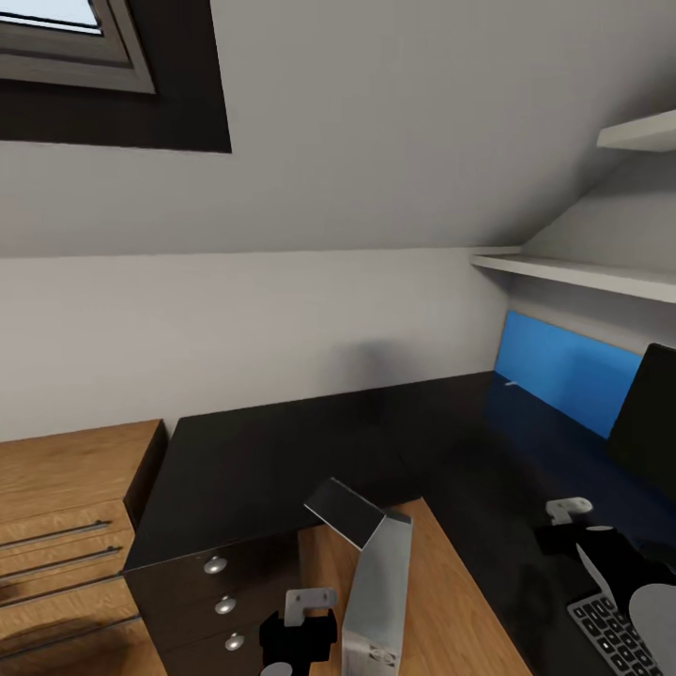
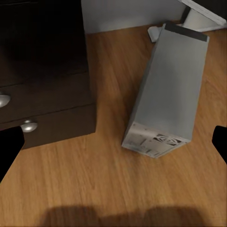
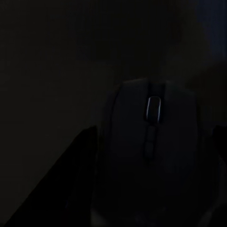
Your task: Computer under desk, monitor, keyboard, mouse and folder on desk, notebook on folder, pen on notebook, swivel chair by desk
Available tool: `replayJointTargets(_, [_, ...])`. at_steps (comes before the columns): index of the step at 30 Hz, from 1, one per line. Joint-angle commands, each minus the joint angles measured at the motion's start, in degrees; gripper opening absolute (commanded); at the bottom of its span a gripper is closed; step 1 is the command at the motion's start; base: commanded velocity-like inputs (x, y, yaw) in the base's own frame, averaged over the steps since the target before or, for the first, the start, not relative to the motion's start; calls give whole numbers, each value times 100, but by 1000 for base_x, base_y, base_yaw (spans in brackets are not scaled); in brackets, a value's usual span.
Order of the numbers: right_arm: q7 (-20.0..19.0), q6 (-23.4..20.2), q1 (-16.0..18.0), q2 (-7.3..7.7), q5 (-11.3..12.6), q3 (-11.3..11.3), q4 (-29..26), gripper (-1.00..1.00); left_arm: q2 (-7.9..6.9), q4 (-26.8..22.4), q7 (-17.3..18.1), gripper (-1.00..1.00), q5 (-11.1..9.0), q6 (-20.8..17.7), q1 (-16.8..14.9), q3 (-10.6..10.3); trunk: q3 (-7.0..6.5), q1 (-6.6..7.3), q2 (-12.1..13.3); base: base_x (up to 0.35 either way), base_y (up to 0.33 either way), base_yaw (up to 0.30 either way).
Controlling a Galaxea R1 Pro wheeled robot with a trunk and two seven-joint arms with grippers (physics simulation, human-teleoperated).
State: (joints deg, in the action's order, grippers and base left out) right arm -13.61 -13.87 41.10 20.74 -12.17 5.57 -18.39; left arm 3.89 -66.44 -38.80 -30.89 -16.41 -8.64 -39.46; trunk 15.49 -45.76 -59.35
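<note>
- The computer (image 1: 377, 587) stands on the floor (image 1: 451, 601), right of the drawers (image 1: 221, 601).
- The keyboard (image 1: 610, 634) lies on the tabletop (image 1: 310, 441), before the monitor (image 1: 648, 422).

The head camera looks forward and down from above the black L-shaped table (image 1: 310, 441), taking in the wall, the wooden floor (image 1: 451, 601) and the silver upright computer tower (image 1: 376, 587) near the bottom. The left wrist camera faces down at that same tower (image 2: 168, 90) and floor (image 2: 94, 175) from close by, beside the dark drawer cabinet (image 2: 45, 80). The right wrist camera sits very near a dark computer mouse (image 3: 151, 156), in deep shadow.
</note>
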Motion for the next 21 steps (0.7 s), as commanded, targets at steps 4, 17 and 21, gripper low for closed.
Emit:
replayJointTargets(4, [121, -125, 26, -1, -57, 50, 23, -100, -2, -9, -47, 100, -39, -20, -6, -17, 80, -89, -167, 0, 0, 0])
replayJointTargets(17, [183, -160, 30, -20, -63, 50, 37, -100, -2, -4, -48, 100, -49, -28, -6, -18, 313, -375, -689, 0, 0, 0])
replayJointTargets(21, [183, -160, 30, -25, -67, 50, 37, -100, -2, -2, -48, 100, -49, -26, -6, -11, 385, -462, -849, 0, 0, 0])
